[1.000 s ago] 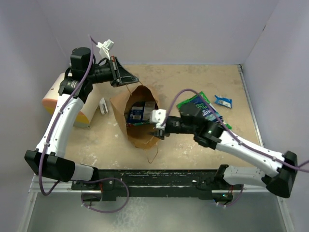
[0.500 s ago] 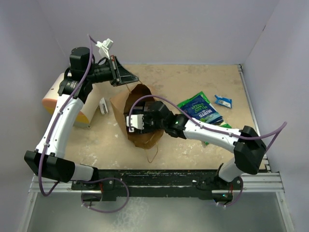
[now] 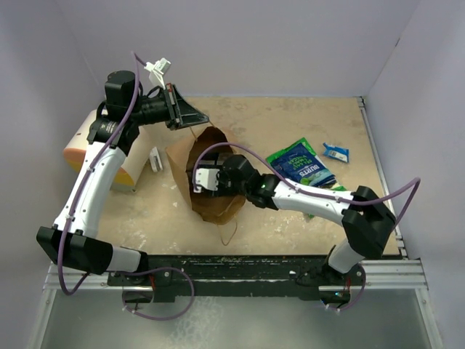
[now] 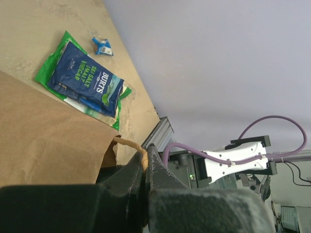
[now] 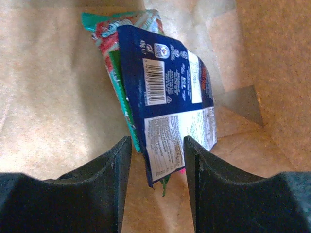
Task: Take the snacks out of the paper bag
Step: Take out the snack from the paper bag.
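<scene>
Inside the paper bag [image 3: 218,209], a dark blue packet [image 5: 165,92] lies barcode side up. Its long axis runs down the bag's depth, with one short end toward the right gripper [image 5: 156,148]. It overlaps a teal-red-white packet [image 5: 116,29] that points the same way. The right gripper's fingers are parted around the blue packet's near end and grip nothing. Only the right wrist view shows this; from above, the arm fills the bag's mouth and hides the contents. The bag sits left of the table's centre with its mouth gaping upward. The left gripper [image 4: 145,162] is clamped on the bag's twisted handle [image 4: 129,143] at the far rim, a grip the left wrist view makes plain. On the table [image 3: 290,116] to the right lie a Burts packet [image 3: 304,166] and a small blue packet [image 3: 336,153]. A white block [image 3: 155,158] and a cream cylinder [image 3: 87,145] sit left of the bag. The tan tabletop is scuffed, and pale lilac walls enclose it.
</scene>
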You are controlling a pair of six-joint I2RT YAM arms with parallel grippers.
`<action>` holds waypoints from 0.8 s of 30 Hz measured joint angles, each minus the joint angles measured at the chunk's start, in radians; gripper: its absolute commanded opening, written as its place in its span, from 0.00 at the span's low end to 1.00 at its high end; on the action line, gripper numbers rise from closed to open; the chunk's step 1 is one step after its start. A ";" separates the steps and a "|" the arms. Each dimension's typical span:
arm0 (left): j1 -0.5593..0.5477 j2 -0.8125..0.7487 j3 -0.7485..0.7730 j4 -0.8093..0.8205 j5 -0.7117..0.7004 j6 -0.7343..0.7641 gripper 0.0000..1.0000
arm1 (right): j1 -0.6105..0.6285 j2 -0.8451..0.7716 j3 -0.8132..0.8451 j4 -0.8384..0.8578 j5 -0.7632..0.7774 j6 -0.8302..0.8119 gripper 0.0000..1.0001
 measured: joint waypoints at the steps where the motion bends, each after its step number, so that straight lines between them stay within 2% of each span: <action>1: 0.000 0.000 0.000 0.000 0.000 0.000 0.00 | -0.005 0.004 0.000 0.004 0.007 0.004 0.49; 11: 0.000 0.000 0.000 0.000 0.001 0.000 0.00 | -0.033 0.027 -0.001 0.028 0.034 0.026 0.48; 19: 0.000 0.000 0.000 0.000 0.002 0.000 0.00 | -0.037 0.048 0.000 0.050 0.078 0.034 0.42; 24: 0.000 0.000 0.000 0.000 0.003 0.000 0.00 | -0.040 0.048 0.000 0.079 0.099 0.033 0.44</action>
